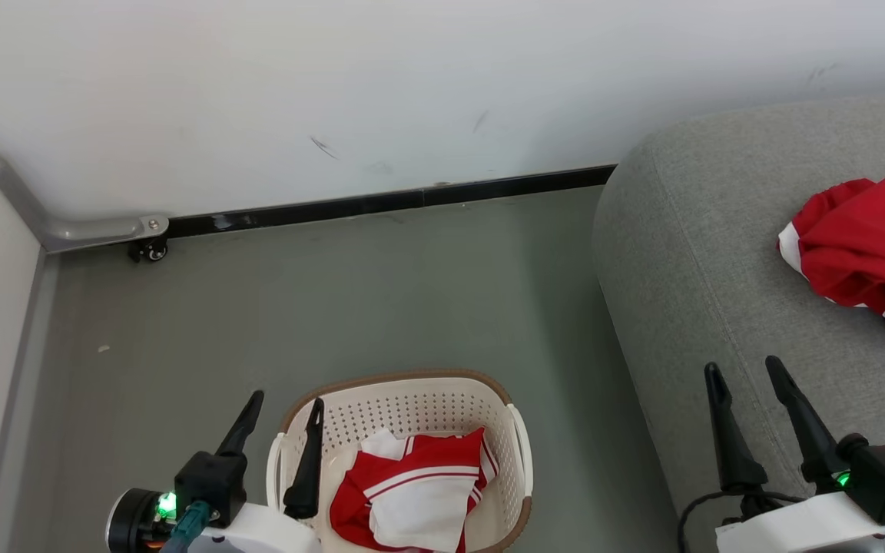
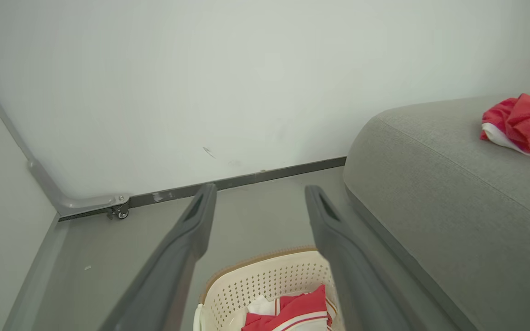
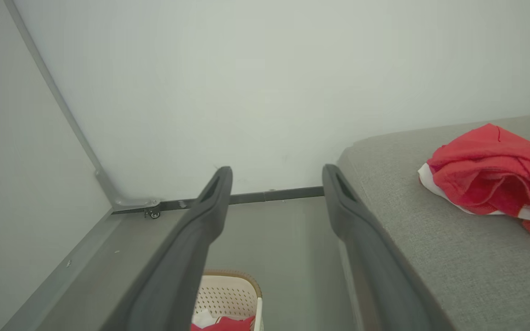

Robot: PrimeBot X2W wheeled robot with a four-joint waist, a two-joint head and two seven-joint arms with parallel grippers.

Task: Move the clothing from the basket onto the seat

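Head view, basket (image 1: 412, 401) at 6 o'clock on the floor (image 1: 335, 292), red-and-white clothing (image 1: 419, 491) inside, left fingers (image 1: 308, 453) wide and empty at 7 o'clock, right fingers (image 1: 727, 430) wide and empty at 5 o'clock over the seat (image 1: 704, 269), red garment (image 1: 869, 246) on it at 3 o'clock, left wrist view, basket at 6 o'clock between spread fingers, right wrist view, garment at 3 o'clock on the seat

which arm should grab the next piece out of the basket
Left. The left claw hangs open at the rim of the basket, one finger just left of the red-and-white clothing inside. The right claw, also open, sits over the seat, farther from the basket.
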